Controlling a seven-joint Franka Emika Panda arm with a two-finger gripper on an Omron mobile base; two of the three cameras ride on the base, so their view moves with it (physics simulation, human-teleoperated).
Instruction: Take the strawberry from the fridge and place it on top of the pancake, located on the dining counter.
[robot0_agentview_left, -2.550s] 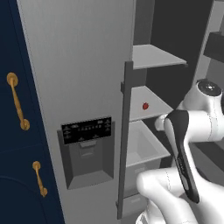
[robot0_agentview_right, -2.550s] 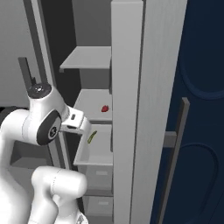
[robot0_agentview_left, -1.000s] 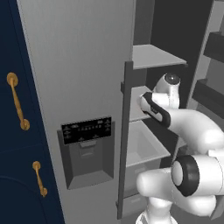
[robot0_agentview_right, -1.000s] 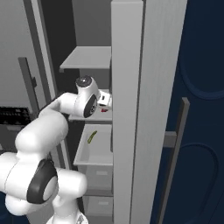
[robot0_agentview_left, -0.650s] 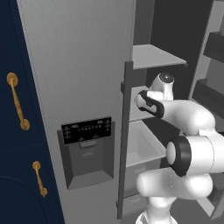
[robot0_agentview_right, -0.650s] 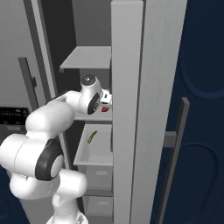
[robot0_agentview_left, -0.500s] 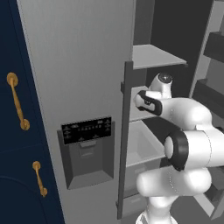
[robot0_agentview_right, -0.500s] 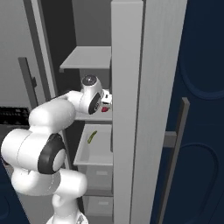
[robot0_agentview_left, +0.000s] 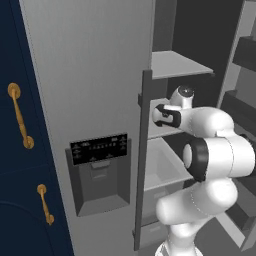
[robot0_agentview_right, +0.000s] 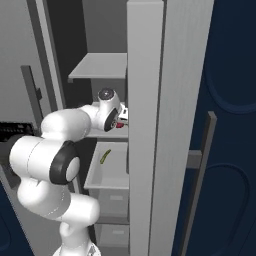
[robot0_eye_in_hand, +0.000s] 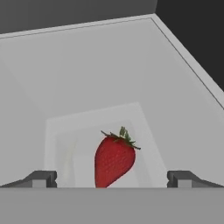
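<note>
The strawberry (robot0_eye_in_hand: 114, 159), red with a green top, lies on a white shelf inside the open grey fridge (robot0_agentview_left: 90, 75). In the hand view it sits between my two fingertips (robot0_eye_in_hand: 41, 178), with a gap on each side. My gripper (robot0_eye_in_hand: 113, 179) is open and touches nothing. From the right base a speck of the strawberry (robot0_agentview_right: 119, 125) shows just under the hand, and my gripper (robot0_agentview_right: 123, 116) reaches onto the middle shelf. From the left base my gripper (robot0_agentview_left: 157, 116) is hidden behind my wrist. The pancake and the dining counter are out of view.
An upper shelf (robot0_agentview_left: 175, 64) hangs close above the hand. Below it is a white drawer (robot0_agentview_left: 165, 165) with a small green thing (robot0_agentview_right: 105, 156) in it. The fridge door's edge (robot0_agentview_right: 145, 125) stands close beside the hand. Navy cabinets with gold handles (robot0_agentview_left: 20, 120) are to the left.
The arm has stretched from in front of the fridge onto the middle shelf, bringing the hand up to the strawberry. The jaws have stayed open; the strawberry has not moved.
</note>
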